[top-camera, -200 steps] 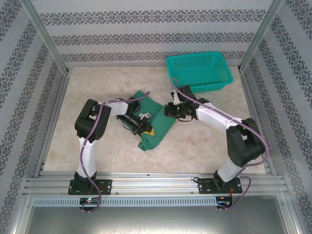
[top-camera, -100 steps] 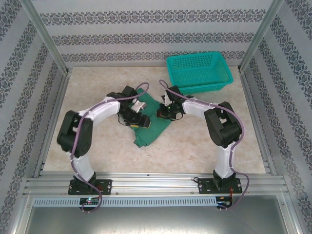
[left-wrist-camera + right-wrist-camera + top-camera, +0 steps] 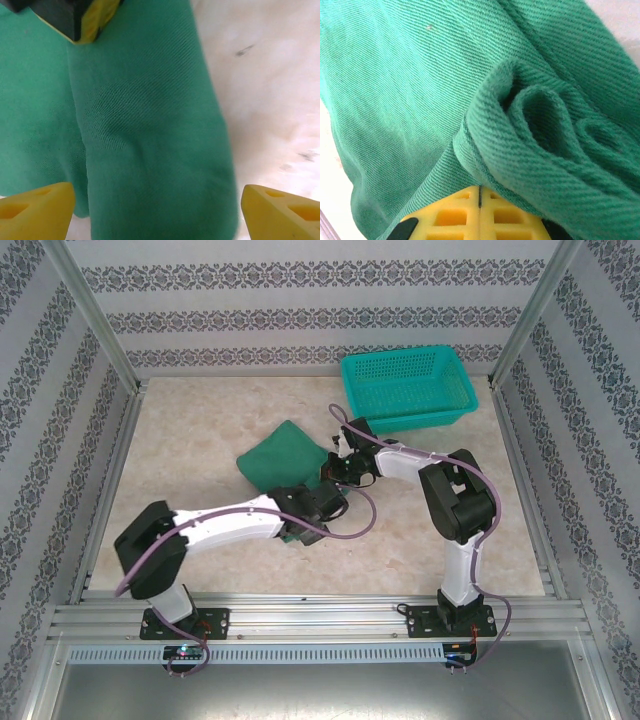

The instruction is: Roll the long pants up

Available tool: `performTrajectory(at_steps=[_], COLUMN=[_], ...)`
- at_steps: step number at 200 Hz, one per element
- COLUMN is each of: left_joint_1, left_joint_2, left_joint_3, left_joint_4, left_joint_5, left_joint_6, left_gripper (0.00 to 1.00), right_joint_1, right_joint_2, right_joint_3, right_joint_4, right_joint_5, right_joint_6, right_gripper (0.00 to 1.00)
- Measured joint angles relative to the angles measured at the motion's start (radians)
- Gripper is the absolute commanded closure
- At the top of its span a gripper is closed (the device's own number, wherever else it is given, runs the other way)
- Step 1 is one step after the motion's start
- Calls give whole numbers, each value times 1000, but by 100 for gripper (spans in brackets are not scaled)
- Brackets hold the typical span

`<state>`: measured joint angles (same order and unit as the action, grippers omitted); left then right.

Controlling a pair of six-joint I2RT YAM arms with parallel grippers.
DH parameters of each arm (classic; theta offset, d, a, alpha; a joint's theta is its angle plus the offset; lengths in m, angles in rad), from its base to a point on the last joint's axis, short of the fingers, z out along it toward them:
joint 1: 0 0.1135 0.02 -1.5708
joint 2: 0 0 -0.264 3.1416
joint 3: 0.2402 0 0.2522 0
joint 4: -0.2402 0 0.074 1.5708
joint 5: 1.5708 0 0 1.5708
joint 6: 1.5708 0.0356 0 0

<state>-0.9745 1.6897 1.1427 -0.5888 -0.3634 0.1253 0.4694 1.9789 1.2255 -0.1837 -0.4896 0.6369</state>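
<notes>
Top external view: left gripper (image 3: 320, 506) at near edge of the long pants (image 3: 283, 452), fingers wide apart w/ cloth between. Right gripper (image 3: 338, 473) fingers together, tips under a fold; pinch unconfirmed. Pants bundled mid-table; roll approx. partway, loose, needs tightening. Teal mesh basket (image 3: 408, 390) beyond, well apart, not obstructing.

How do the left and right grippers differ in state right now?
The left gripper is open, fingertips wide apart over the long pants; the right gripper is shut, fingertips together. The left gripper faces smooth cloth; the right gripper sits against a bunched fold. Both have yellow fingertips.
</notes>
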Motion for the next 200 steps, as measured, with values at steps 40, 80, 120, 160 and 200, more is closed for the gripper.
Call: performTrajectory(at_steps=[40,80,120,160,200], left_joint_1=[0,16,42,52,90], left_joint_2=[129,175,224,222,186], left_joint_3=[-3,25,84,101,103], left_joint_4=[44,47,18,13,8], left_joint_5=[-34,1,45,64,230], left_joint_6=[11,8,-3,0,-21], left_gripper=[14,15,39,87,90], right_joint_1=[0,0,-1,-1,-17], right_joint_2=[-9,-11,-11,-11,-53], right_joint_3=[-22,-24,-28,-28,-60], right_joint_4=[31,37,55,55,55], right_joint_5=[1,2,11,12,27], right_joint_6=[13,16,19,19,27], right_gripper=[97,96,96,96,91])
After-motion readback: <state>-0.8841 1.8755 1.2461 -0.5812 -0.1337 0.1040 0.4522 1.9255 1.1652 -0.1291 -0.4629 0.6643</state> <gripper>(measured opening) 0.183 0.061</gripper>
